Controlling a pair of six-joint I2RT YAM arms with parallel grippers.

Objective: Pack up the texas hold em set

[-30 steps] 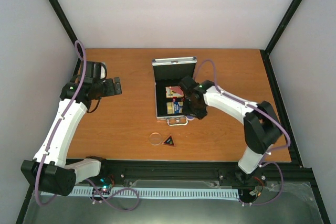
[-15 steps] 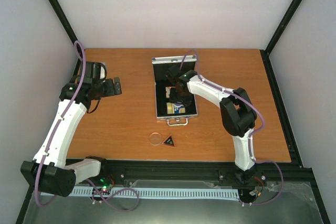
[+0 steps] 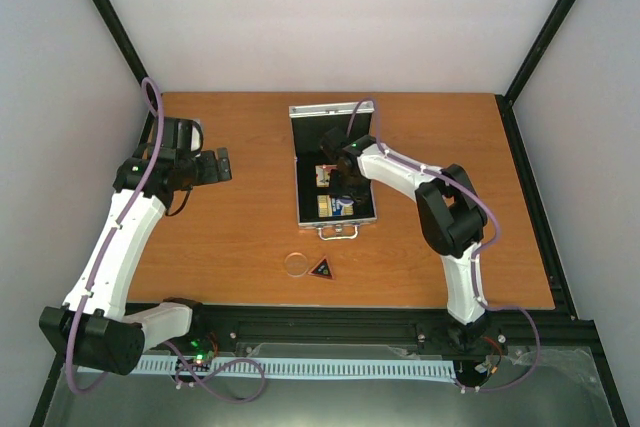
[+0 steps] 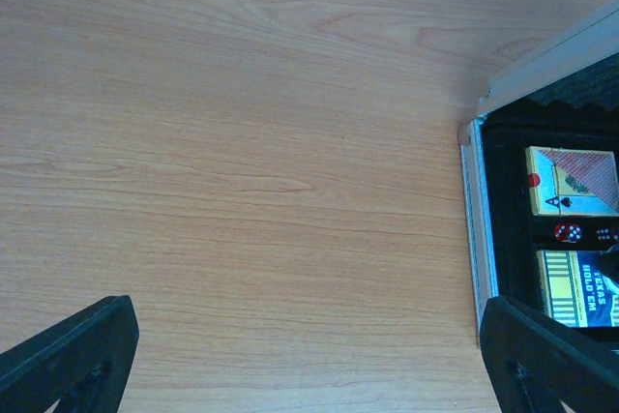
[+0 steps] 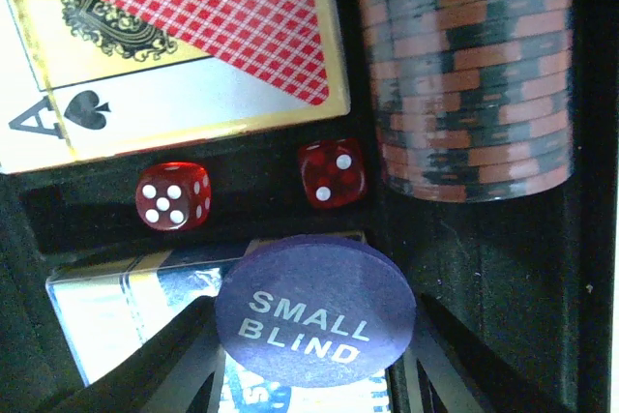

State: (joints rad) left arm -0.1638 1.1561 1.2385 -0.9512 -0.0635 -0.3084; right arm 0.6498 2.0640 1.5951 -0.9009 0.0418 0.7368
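The right tool (image 5: 314,360), opening around the blue disc (image 5: 314,309), hangs over the open case (image 3: 299,192), directly above the blue-yellow deck (image 5: 97,309), red dice (image 5: 172,195) just beyond.

A: At right edge?
B: Open silver case (image 4: 476,229), black-lined. Inside, top to bottom: pink deck (image 4: 573,181), red dice (image 4: 567,233), blue-yellow deck (image 4: 580,287).
A: Elsewhere?
B: Wood-grain table (image 4: 242,142). Left gripper (image 4: 305,336) spread wide, fingers (image 4: 77,355) at bottom corners.

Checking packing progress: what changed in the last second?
The right gripper, now opening around the blue disc, swung left from the right edge of the case to over its inside. The left gripper, clear disc and triangle stayed put.
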